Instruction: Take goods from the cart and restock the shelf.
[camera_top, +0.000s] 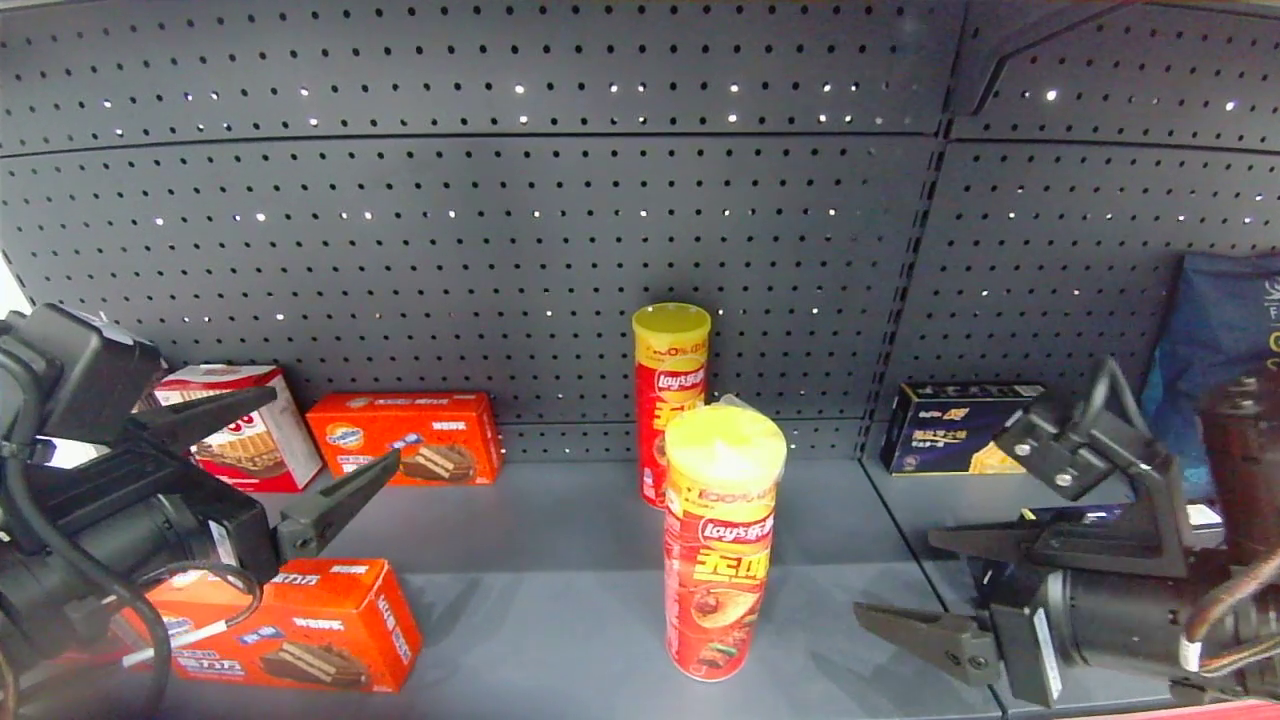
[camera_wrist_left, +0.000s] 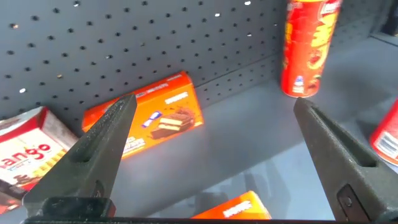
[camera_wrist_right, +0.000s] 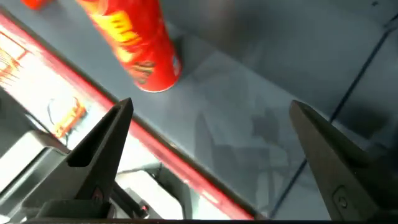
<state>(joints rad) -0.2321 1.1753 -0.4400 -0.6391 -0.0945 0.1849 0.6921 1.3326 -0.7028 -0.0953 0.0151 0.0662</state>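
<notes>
Two red chip cans with yellow lids stand upright on the grey shelf (camera_top: 560, 540): the front can (camera_top: 722, 540) mid-shelf, the back can (camera_top: 670, 400) close behind it near the pegboard. My left gripper (camera_top: 337, 425) is open and empty, hovering over the shelf's left side above the front orange box (camera_top: 290, 625). In the left wrist view this gripper (camera_wrist_left: 214, 102) faces the back orange box (camera_wrist_left: 155, 115), with the back can (camera_wrist_left: 308, 46) off to one side. My right gripper (camera_top: 893, 575) hangs open and empty to the right of the front can (camera_wrist_right: 140, 43).
An orange box (camera_top: 410, 437) and a white-and-red wafer box (camera_top: 245, 425) sit against the pegboard at left. A dark blue box (camera_top: 955, 428) and a blue bag (camera_top: 1225, 340) occupy the right bay. A red strip (camera_wrist_right: 143, 134) edges the shelf front.
</notes>
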